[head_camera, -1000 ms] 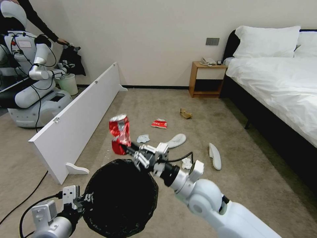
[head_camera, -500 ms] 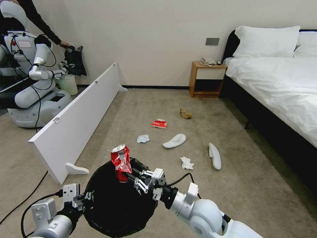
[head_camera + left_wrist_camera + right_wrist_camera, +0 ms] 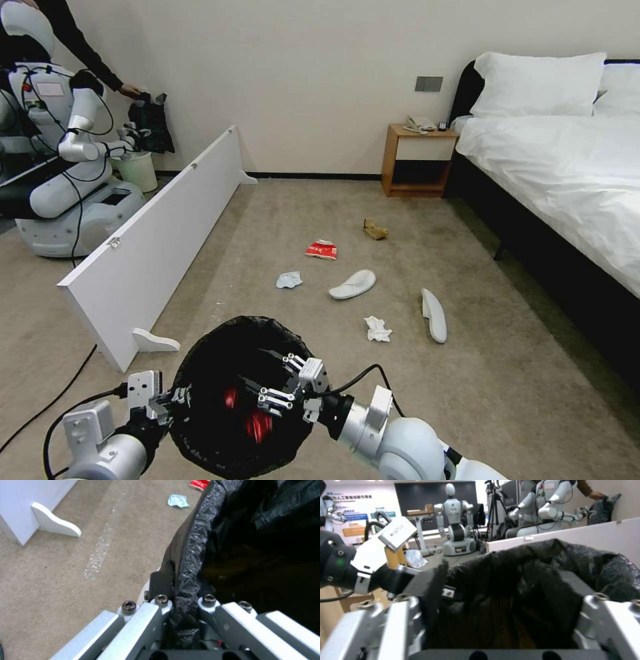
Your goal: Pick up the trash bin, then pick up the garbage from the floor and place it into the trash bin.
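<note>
Far left, the left gripper (image 3: 175, 399) is clamping the bag-covered rim of the trash bin (image 3: 200, 373), its fingers (image 3: 160, 587) pressing together on the folded black plastic, one outside the wall and one inside. The bin is sitting low in front of the robot, held up off the floor (image 3: 280, 207), mouth wide and facing the head camera.

Inside that black liner, the crushed red can (image 3: 257, 422) is lying loose near the bottom, showing as red patches with nothing gripping it. Just above it, the right gripper (image 3: 273, 393) is hanging over the bin's mouth with its fingers spread apart and holding nothing; its wrist camera is looking across the bin's black bag between those parted fingers.

Moving right across the carpet, a crumpled tissue (image 3: 289, 280) is lying beyond the bin, a red snack packet (image 3: 322, 249) farther back, then one white slipper (image 3: 353, 285) near the middle. A second tissue (image 3: 377, 329) is sitting just to the right of the bin, a crumpled brown paper bag (image 3: 375, 229) back towards the nightstand, and the other slipper (image 3: 434, 315) is lying rightmost, nearest the bed (image 3: 567, 167).
</note>
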You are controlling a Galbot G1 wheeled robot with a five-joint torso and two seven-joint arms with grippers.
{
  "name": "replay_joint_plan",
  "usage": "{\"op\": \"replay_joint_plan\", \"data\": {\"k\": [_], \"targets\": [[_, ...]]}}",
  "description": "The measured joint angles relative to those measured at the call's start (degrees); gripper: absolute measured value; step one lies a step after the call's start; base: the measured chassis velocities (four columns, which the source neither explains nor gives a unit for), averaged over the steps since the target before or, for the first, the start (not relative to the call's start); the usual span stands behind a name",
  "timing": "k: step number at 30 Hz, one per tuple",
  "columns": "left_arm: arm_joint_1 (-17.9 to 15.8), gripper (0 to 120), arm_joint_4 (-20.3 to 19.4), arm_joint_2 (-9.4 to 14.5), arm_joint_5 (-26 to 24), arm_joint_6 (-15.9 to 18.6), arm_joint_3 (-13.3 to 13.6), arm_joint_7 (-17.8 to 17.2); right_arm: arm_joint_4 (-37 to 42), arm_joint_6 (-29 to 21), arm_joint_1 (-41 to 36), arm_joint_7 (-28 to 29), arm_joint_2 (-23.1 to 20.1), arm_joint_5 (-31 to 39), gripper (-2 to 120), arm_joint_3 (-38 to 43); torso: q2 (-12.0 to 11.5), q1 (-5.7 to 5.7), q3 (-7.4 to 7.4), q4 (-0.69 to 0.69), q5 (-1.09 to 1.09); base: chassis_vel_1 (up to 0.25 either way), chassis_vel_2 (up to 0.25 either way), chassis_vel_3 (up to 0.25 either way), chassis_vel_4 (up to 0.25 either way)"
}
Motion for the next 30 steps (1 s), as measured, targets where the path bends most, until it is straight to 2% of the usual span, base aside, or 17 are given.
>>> {"op": "replay_joint_plan", "data": {"k": [2,5,8,18,22,26,27,30], "targets": [[0.01,2,-0.05,-0.03,-0.10,0.00,0.00,-0.07,0.19,0.00,0.06,0.02,-0.06,-0.04,78,-0.03,0.00,0.00,0.00,0.00,0.00,0.000,0.000,0.000,0.000],[0.09,2,-0.15,-0.20,-0.24,0.00,-0.01,-0.24,0.82,0.07,-0.02,0.03,-0.23,-0.55,93,0.00,0.00,0.00,0.00,0.00,0.00,0.000,0.000,0.000,0.000],[0.17,2,-0.15,-0.31,-0.27,0.00,-0.16,-0.32,1.37,0.39,-0.23,0.03,-0.29,-0.76,99,0.52,0.00,0.00,0.00,0.00,0.00,0.000,0.000,0.000,0.000],[0.45,2,-0.10,-1.20,-0.13,-0.01,-2.58,-0.52,4.56,1.43,-2.38,2.06,0.50,-0.39,100,8.16,0.00,0.00,0.00,0.00,0.00,0.000,0.000,0.000,0.000],[0.37,2,0.14,-1.37,-0.08,-0.01,-4.77,-0.47,4.63,3.52,-6.70,3.62,2.09,-1.86,100,15.53,0.00,0.00,0.00,0.00,0.00,0.000,0.000,0.000,0.000],[0.37,2,0.37,-1.63,-0.29,-0.01,-6.23,-0.43,5.54,2.94,-9.99,6.12,2.72,-2.51,100,19.47,0.00,0.00,0.00,-0.02,0.00,0.000,0.000,0.000,0.000],[0.37,2,0.53,-1.91,-0.47,-0.01,-7.37,-0.40,6.14,2.41,-12.43,8.60,3.33,-3.63,100,22.02,0.00,0.00,0.00,-0.01,0.00,0.000,0.000,0.000,0.000],[0.37,2,0.75,-2.12,-0.54,-0.01,-8.65,-0.36,6.65,1.40,-15.11,11.30,4.22,-4.88,100,24.58,0.00,0.00,0.00,-0.01,0.00,0.000,0.000,0.000,0.000]]}}
